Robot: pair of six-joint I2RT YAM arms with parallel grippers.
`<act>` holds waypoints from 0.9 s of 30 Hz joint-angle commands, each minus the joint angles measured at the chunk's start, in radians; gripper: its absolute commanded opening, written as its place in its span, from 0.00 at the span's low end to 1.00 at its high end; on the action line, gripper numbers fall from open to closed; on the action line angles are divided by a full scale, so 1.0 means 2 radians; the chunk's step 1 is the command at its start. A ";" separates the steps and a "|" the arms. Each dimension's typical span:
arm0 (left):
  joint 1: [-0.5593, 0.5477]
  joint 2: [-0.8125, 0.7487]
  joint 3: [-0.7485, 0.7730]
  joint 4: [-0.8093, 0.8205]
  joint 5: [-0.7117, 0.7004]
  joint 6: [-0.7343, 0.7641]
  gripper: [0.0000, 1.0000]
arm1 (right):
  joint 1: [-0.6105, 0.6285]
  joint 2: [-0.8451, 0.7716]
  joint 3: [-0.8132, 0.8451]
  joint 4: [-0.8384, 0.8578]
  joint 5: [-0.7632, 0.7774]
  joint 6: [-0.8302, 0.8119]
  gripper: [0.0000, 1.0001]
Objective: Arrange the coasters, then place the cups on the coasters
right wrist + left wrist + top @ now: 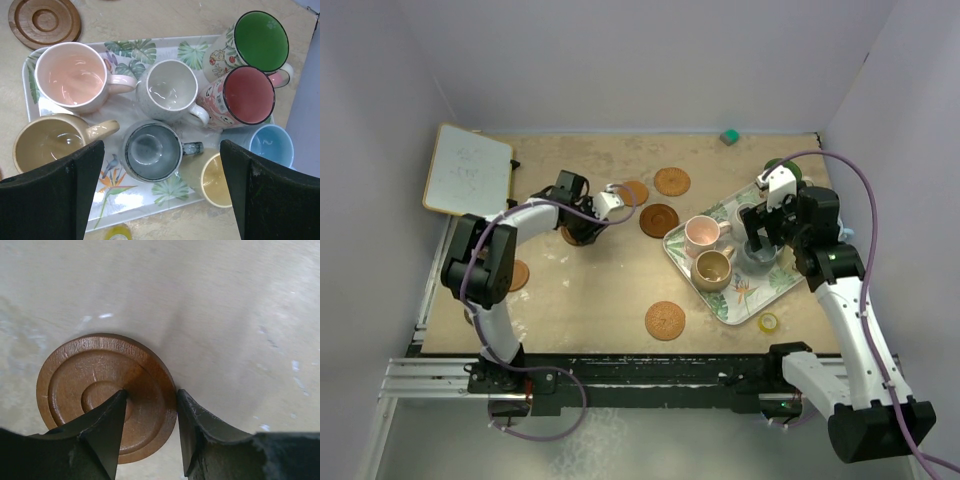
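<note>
On the left half of the tabletop (590, 290), a ringed coaster (100, 385) of brown wood lies flat. It is round, with turned concentric grooves and visible grain. It is straddled by the left gripper (150, 395). One black finger (100, 435) is set over the disc's centre, the other just outside its rim. The jaws stand partly apart; whether the disc is actually pinched cannot be told. The surface beneath is matt, pale tan and flecked with white scuffs.

Toward the right edge, the leaf-printed rectangular tray (127, 192) carries eight upright, glossy-glazed mugs:
- pink mug (70, 75)
- tan mug (47, 142)
- grey speckled mug (167, 87)
- slate mug (152, 152)
- yellow mug (217, 180)
- light blue mug (270, 145)
- two tall decorated mugs, a red-lined mug (248, 95) and a green-lined mug (261, 40)

The right gripper (162, 145) is poised above the slate mug, fingers spread wide, nothing grasped.

A dark ringed coaster (45, 20) lies just off the tray corner beside the pink mug. Two finely patterned tan discs are noted, a far coaster (672, 181) and a near coaster (665, 320) by the near edge. A small yellow tape roll (769, 322) sits at the tray's near corner.
</note>
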 commanded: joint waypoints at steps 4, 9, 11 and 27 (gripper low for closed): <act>0.039 0.074 0.089 -0.022 0.012 0.037 0.40 | 0.003 0.008 -0.001 0.021 0.015 -0.011 1.00; 0.040 0.111 0.145 -0.036 0.020 0.041 0.40 | 0.003 0.010 -0.002 0.021 0.017 -0.012 1.00; 0.039 0.104 0.163 -0.037 0.031 0.027 0.40 | 0.003 0.007 -0.002 0.020 0.017 -0.011 1.00; -0.060 0.059 0.194 0.055 0.016 -0.110 0.64 | -0.001 -0.009 -0.006 0.022 0.026 -0.015 1.00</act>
